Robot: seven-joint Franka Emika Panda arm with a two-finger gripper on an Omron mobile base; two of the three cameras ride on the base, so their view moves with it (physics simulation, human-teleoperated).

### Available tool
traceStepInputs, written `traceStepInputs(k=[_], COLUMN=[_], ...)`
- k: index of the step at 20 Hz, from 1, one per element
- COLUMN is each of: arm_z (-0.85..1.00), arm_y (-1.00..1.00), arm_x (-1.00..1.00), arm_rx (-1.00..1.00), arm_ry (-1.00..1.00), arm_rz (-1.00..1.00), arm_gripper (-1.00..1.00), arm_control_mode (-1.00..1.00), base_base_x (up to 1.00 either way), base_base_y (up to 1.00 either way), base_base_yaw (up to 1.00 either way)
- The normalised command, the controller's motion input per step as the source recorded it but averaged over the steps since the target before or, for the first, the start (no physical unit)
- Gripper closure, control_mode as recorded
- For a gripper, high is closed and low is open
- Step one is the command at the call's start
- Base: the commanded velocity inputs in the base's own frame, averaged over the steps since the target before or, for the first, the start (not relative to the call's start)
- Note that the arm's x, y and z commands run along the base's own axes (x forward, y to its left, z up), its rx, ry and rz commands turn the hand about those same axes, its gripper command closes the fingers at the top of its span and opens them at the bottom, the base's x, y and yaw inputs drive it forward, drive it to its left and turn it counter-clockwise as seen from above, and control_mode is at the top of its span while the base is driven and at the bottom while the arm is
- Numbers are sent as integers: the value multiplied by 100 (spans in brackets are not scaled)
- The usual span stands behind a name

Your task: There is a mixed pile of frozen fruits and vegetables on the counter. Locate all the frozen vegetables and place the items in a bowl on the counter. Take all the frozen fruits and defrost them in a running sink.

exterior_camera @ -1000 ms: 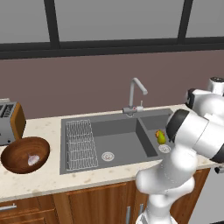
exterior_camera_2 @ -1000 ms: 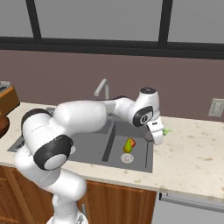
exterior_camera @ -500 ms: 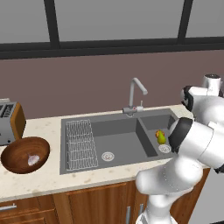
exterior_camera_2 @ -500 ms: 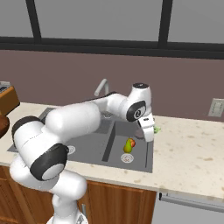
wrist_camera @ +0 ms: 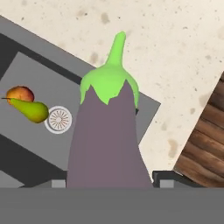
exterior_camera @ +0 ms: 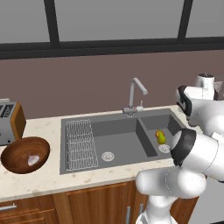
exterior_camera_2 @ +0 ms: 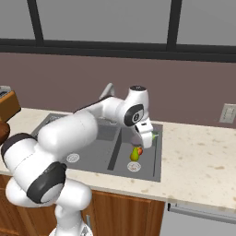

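My pincer is clamped on the eggplant, a smooth, matte purple body with a bright green cap and tapering stem, held above the sink's smaller basin by the speckled beige counter. Below lie the pear-shaped yellow-green piece and round orange piece beside the drain. The left base view adds the grained wooden bowl holding the pale bulb.

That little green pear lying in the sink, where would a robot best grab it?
Across its fat end, coming straight down. The pear lies on its side on the small basin floor, so it is open from above. The orange fruit crowds its thin end; the fat end by the drain looks free on both sides. The gripper holds the eggplant now.
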Motion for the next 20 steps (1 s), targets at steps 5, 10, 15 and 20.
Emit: traceStepInputs(k=[5, 10, 15, 20], arm_z=[-7, -8, -4, 3], arm_y=[40, 42, 47, 36], arm_x=[-18, -14, -18, -15], arm_rx=[0, -1, -3, -1], arm_ry=[1, 1, 0, -1], arm_rz=[11, 5, 3, 1], arm_gripper=[100, 100, 100, 100], arm_control_mode=[-100, -100, -100, -100], base_base_x=[0, 0, 0, 0], base_base_y=[0, 0, 0, 0], base_base_yaw=[0, 0, 0, 0])
